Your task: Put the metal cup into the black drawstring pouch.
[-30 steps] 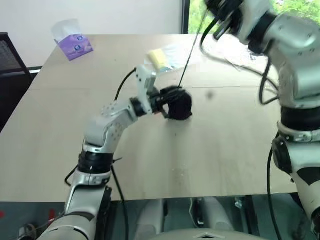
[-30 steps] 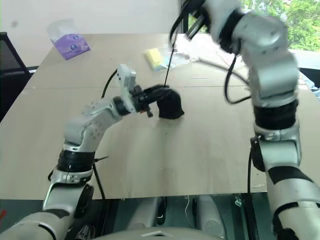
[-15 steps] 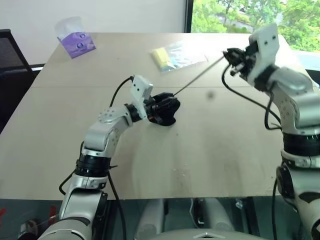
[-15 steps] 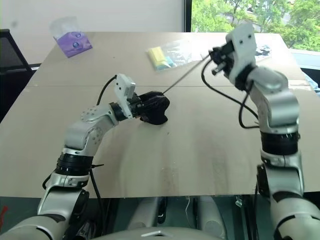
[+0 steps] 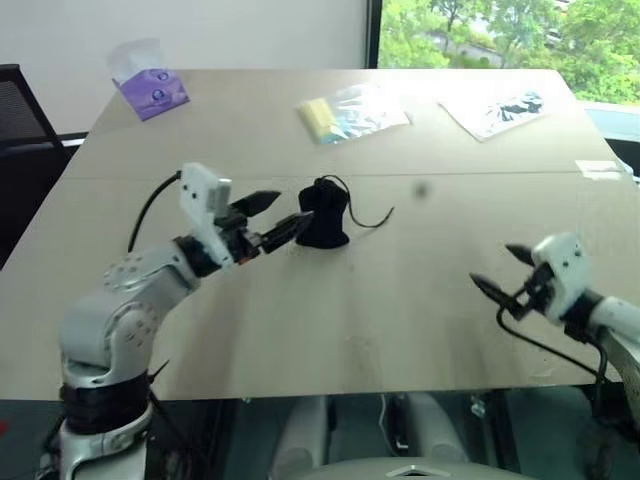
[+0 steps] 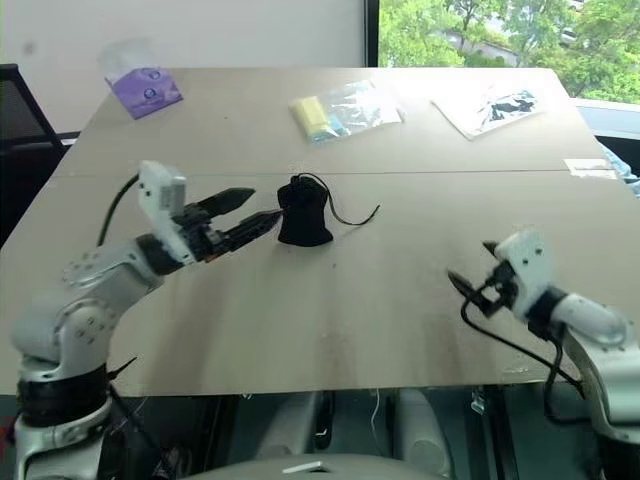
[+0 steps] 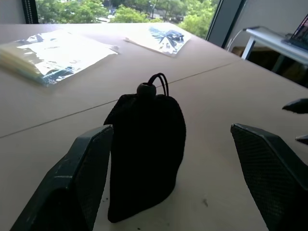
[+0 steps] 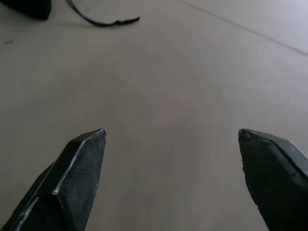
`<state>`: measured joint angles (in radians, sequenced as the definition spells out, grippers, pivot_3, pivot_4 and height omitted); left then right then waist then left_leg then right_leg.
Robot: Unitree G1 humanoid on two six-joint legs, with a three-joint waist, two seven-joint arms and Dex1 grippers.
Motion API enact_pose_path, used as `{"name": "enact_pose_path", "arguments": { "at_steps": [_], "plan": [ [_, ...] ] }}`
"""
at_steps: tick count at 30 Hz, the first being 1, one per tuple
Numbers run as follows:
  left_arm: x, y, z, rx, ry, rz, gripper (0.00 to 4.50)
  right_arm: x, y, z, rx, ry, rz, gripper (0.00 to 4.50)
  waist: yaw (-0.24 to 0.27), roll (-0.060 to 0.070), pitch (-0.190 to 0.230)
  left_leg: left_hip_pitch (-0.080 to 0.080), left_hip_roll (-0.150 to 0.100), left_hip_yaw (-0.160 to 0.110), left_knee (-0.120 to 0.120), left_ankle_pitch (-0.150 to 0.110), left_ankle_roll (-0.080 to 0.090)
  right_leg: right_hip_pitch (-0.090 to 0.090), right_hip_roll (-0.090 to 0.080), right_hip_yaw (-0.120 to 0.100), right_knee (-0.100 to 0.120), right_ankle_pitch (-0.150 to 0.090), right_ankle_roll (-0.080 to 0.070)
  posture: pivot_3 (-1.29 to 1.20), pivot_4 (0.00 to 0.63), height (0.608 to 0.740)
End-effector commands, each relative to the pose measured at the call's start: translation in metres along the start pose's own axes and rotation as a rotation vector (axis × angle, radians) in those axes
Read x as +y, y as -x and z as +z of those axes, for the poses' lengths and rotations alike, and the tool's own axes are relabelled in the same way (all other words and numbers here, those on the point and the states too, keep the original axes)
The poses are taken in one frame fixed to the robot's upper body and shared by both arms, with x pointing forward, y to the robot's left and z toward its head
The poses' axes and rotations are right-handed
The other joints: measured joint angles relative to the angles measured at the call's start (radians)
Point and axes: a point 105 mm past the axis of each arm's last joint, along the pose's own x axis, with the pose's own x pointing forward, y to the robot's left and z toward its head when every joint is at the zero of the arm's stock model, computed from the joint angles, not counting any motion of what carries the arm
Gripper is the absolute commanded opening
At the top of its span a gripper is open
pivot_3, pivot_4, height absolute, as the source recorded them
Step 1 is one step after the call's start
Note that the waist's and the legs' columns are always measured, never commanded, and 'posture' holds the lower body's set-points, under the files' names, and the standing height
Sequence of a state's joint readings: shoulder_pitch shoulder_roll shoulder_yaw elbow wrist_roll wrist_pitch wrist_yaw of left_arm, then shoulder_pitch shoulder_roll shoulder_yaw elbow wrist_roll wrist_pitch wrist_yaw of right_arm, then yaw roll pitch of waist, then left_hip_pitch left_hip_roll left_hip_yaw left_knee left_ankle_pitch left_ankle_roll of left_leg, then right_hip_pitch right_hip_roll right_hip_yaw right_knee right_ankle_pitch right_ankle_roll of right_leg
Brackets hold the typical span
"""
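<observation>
Pouch [image 5: 323,214] upright mid-table [image 5: 400,300], wide bare wood around; my left gripper [image 5: 275,215] and right gripper [image 5: 502,270] both spread, empty.

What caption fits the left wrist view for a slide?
Black drawstring pouch standing upright on the table, cinched shut, between the open left gripper fingers.

A pale wooden table [image 5: 400,300] stands before a white wall [image 5: 250,30] and a window [image 5: 500,30] onto green trees.
</observation>
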<state>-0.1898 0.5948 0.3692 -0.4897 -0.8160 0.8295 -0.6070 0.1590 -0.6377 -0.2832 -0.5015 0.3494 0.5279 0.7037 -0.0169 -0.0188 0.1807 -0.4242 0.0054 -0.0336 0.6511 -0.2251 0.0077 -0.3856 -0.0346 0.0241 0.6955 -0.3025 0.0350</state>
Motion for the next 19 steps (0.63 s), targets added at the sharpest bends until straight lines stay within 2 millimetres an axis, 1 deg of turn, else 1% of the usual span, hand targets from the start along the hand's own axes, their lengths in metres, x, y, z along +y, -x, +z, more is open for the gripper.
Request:
{"name": "enact_pose_path", "arguments": {
  "at_steps": [1, 2, 3, 4, 7, 9, 12, 15, 19],
  "plan": [
    [-0.001, 0.027, -0.013, 0.023, -0.012, 0.053, 4.03, 0.002, 0.021, 0.012, -0.067, 0.053, -0.005, 4.48, 0.000, 0.000, 0.000, 0.006, 0.000, 0.000, -0.002, 0.000, 0.000, 0.006, 0.000, 0.001, -0.001, 0.000, 0.000, 0.00, 0.150, 0.740],
    [0.000, 0.033, -0.020, 0.040, -0.016, 0.082, 4.03, 0.004, 0.026, 0.011, -0.071, 0.057, -0.009, 4.48, 0.002, 0.000, 0.000, 0.011, 0.000, 0.001, -0.003, -0.001, 0.001, 0.010, 0.000, 0.001, -0.002, -0.001, 0.000, 0.00, 0.150, 0.740],
    [0.001, 0.039, -0.024, 0.047, -0.012, 0.104, 4.03, 0.005, 0.029, 0.011, -0.074, 0.058, -0.013, 4.48, 0.003, 0.000, 0.000, 0.011, 0.000, 0.001, -0.004, -0.001, 0.001, 0.011, 0.000, 0.001, -0.002, -0.001, 0.000, 0.00, 0.150, 0.740],
    [0.004, 0.044, -0.028, 0.052, -0.025, 0.141, 4.27, 0.006, 0.033, 0.010, -0.075, 0.054, -0.015, 4.50, 0.005, 0.000, 0.000, 0.011, 0.001, 0.000, -0.003, -0.001, 0.001, 0.010, 0.000, 0.000, -0.002, -0.001, 0.000, 0.00, 0.150, 0.740],
    [0.011, 0.057, -0.038, 0.067, -0.031, 0.232, 4.27, 0.010, 0.039, 0.011, -0.099, 0.038, -0.009, 4.50, 0.009, 0.000, -0.001, 0.012, 0.001, -0.001, -0.002, -0.001, 0.001, 0.011, 0.000, 0.000, -0.001, -0.001, -0.001, 0.00, 0.150, 0.740],
    [0.014, 0.063, -0.043, 0.083, -0.035, 0.273, 4.27, 0.014, 0.038, 0.013, -0.119, 0.037, -0.005, 4.50, 0.009, -0.001, -0.002, 0.012, 0.001, 0.000, -0.002, -0.001, 0.001, 0.011, 0.000, 0.001, -0.002, -0.001, -0.001, 0.00, 0.150, 0.740],
    [0.010, 0.069, -0.049, 0.107, -0.050, 0.260, 4.27, 0.018, 0.031, 0.017, -0.154, 0.041, -0.010, 4.50, 0.008, -0.001, -0.002, 0.011, 0.001, 0.000, -0.002, -0.001, 0.001, 0.011, 0.000, 0.001, -0.002, -0.001, -0.001, 0.00, 0.150, 0.740],
    [0.010, 0.071, -0.049, 0.098, -0.040, 0.265, 4.27, 0.020, 0.026, 0.019, -0.183, 0.038, -0.007, 4.50, 0.008, -0.001, -0.002, 0.011, 0.001, 0.000, -0.002, -0.001, 0.001, 0.011, 0.000, 0.001, -0.002, -0.001, -0.001, 0.00, 0.150, 0.740],
    [0.008, 0.073, -0.049, 0.094, -0.034, 0.266, 4.27, 0.017, 0.023, 0.022, -0.202, 0.038, -0.014, 4.50, 0.009, -0.001, -0.002, 0.011, 0.001, 0.000, -0.002, -0.001, 0.001, 0.011, 0.000, 0.001, -0.002, -0.001, -0.001, 0.00, 0.150, 0.740]
  ]
}}
